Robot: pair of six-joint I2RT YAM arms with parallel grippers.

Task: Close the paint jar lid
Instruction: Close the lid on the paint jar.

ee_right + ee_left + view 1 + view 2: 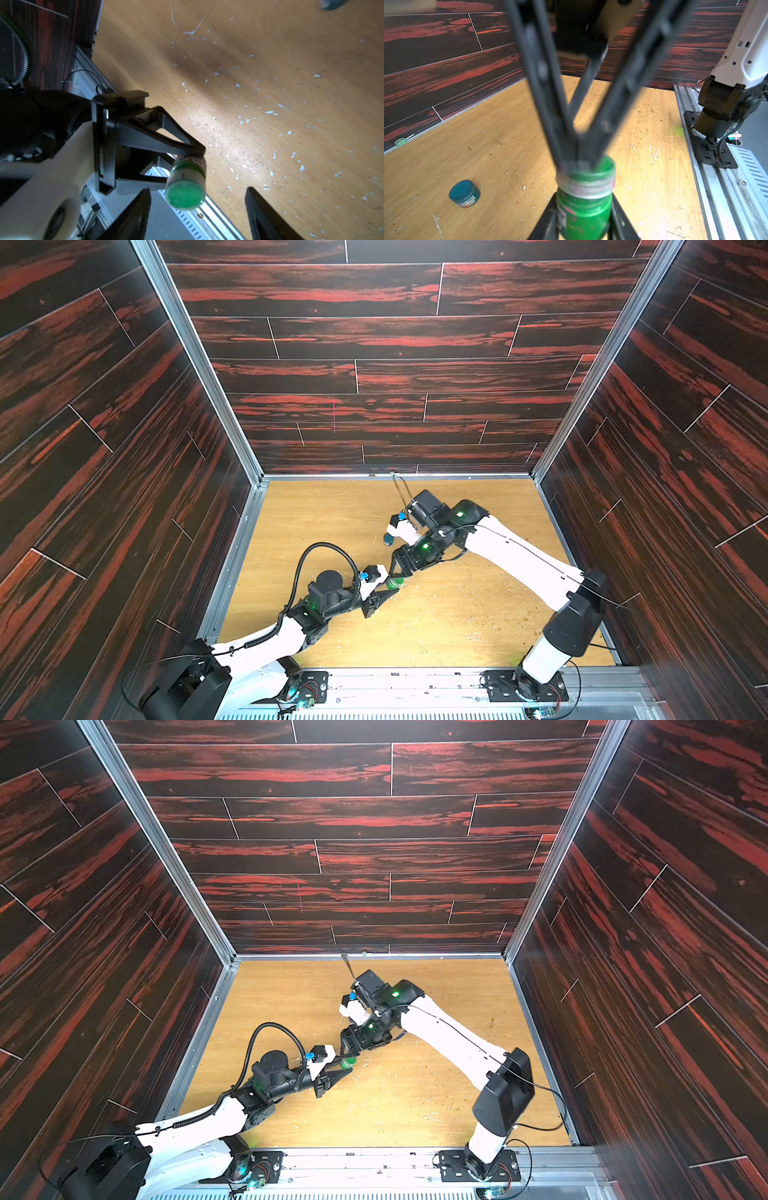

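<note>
The left gripper [182, 166] clamped the paint jar [584, 214]; the right gripper [197, 193] gaped wide, seemingly off the lid [185, 196].

I am wearing smooth white shells on my left arm [266, 639], lower left of the frame, and my right arm [507, 560], at the right, with black joints between them. A ribbed black hose [328, 544] is arching over my left wrist, and a thin black cable [540, 560] is running along the right shell. Green lights [459, 514] are glowing in the joints. Blue plugs [364, 575] are sitting by the wrist cameras. My left fingers [149, 143] are showing as open black triangles.
</note>
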